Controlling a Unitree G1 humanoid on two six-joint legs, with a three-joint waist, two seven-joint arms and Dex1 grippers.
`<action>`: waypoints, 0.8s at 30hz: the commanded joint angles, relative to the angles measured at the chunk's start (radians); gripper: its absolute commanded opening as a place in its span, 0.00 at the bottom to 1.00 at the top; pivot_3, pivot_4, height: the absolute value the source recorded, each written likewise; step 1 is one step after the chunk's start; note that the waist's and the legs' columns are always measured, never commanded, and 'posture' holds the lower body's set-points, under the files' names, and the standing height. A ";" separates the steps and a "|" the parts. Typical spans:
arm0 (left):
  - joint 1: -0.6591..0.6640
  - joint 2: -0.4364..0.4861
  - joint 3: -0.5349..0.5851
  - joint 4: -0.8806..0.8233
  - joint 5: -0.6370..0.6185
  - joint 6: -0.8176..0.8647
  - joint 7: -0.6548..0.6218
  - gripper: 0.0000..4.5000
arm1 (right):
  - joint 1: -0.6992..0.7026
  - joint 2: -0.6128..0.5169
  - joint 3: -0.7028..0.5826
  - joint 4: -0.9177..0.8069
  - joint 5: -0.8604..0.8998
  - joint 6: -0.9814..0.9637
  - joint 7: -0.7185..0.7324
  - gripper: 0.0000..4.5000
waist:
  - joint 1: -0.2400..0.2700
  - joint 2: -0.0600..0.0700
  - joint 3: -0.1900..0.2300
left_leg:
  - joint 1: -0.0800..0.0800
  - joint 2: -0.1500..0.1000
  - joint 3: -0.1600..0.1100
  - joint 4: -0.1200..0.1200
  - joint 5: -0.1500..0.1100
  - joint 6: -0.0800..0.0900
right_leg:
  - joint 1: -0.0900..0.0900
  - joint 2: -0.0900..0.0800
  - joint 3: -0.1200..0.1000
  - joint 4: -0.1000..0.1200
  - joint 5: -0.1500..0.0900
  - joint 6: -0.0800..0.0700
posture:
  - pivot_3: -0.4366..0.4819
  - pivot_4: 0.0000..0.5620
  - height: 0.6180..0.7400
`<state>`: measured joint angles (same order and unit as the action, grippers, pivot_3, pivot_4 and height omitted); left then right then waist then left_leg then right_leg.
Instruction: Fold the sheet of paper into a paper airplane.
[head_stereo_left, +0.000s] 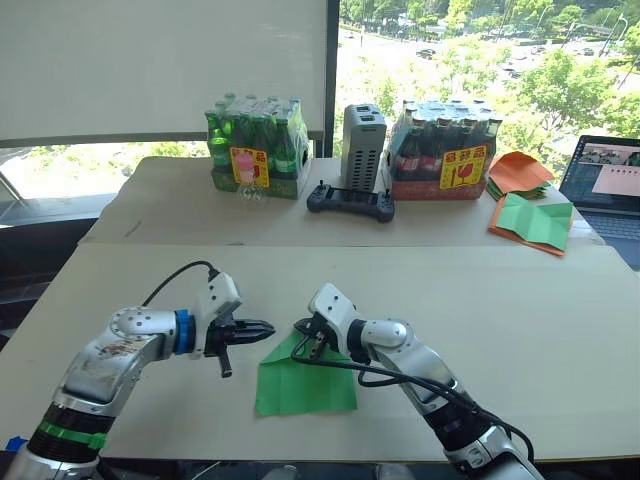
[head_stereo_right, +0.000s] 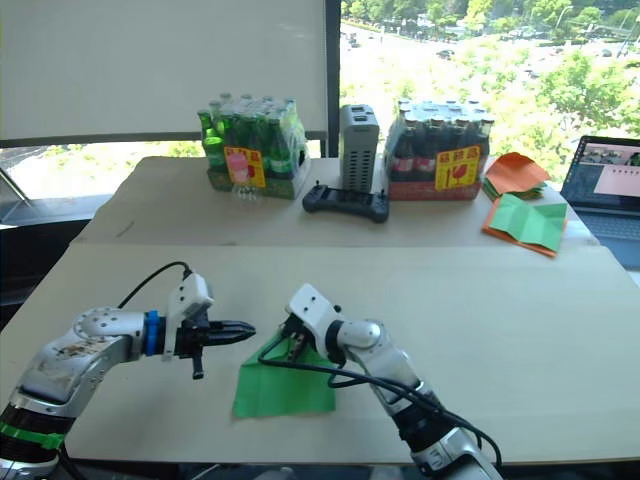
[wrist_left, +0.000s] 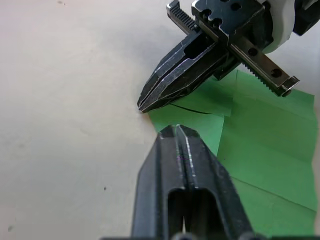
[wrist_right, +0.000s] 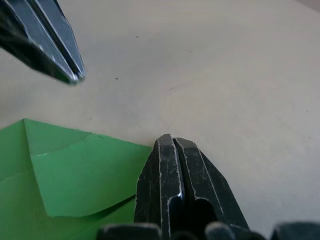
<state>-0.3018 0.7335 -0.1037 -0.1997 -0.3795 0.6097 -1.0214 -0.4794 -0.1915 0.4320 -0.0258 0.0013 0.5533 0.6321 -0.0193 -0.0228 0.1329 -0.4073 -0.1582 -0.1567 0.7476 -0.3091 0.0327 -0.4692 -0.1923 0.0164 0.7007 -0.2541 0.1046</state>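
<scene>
Green and thin, the sheet of paper lies flat on the near part of the pale worktop, between the two arms. It has crease lines running across it, and its two far corners are bent over into small flaps, one with a soft curved edge. That flap does not lie tight; it lifts a little.

The left gripper hangs just beside the far point of the sheet, with its two black fingers pressed together into one sharp point. The right gripper is at that same far point, and its fingers are pressed together too. Its tip looks to be down at the edge of the paper, maybe pushing on it, but I cannot tell if any paper is caught between the fingers. The two tips are near each other but apart.

I think this is an early fold: both far corners are turned in to the middle, and the sheet is still far from a finished dart. Next, I would guess, the flaps need to be pushed flat and rubbed along their folds so the lines go sharp. That needs one tip to hold the sheet still, because paper this light will slide on the smooth worktop.

Farther back stand two wrapped packs of bottles, a grey box, a black controller, a pile of orange and green paper and a laptop.
</scene>
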 joint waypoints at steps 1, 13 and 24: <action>-0.020 -0.021 -0.028 0.018 0.044 -0.044 0.027 0.01 | 0.007 -0.001 0.023 0.012 -0.009 0.024 0.007 0.00 | -0.002 0.000 0.000 | 0.000 0.000 0.000 0.000 0.000 0.000 | 0.000 0.000 0.000 0.000 0.000 0.000 | 0.48 0.27 0.47; -0.084 -0.079 -0.086 0.104 0.115 -0.091 0.042 0.01 | 0.015 -0.003 0.030 0.000 -0.009 0.031 0.006 0.00 | 0.000 0.000 0.000 | 0.000 0.000 0.000 0.000 0.000 0.000 | 0.000 0.000 0.000 0.000 0.000 0.000 | 0.48 0.27 0.47; -0.098 -0.089 -0.147 0.159 0.175 -0.129 0.017 0.01 | 0.015 0.001 0.029 -0.009 -0.009 0.042 -0.003 0.00 | 0.000 0.000 0.000 | 0.000 0.000 0.000 0.000 0.000 0.000 | 0.000 0.000 0.000 0.000 0.000 0.000 | 0.48 0.27 0.47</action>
<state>-0.3948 0.6438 -0.2313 -0.0456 -0.2255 0.4969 -0.9951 -0.4789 -0.1906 0.4408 -0.0338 0.0004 0.5678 0.6272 -0.0191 -0.0230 0.1326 -0.4073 -0.1583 -0.1568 0.7477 -0.3090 0.0327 -0.4692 -0.1925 0.0166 0.7010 -0.2541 0.1046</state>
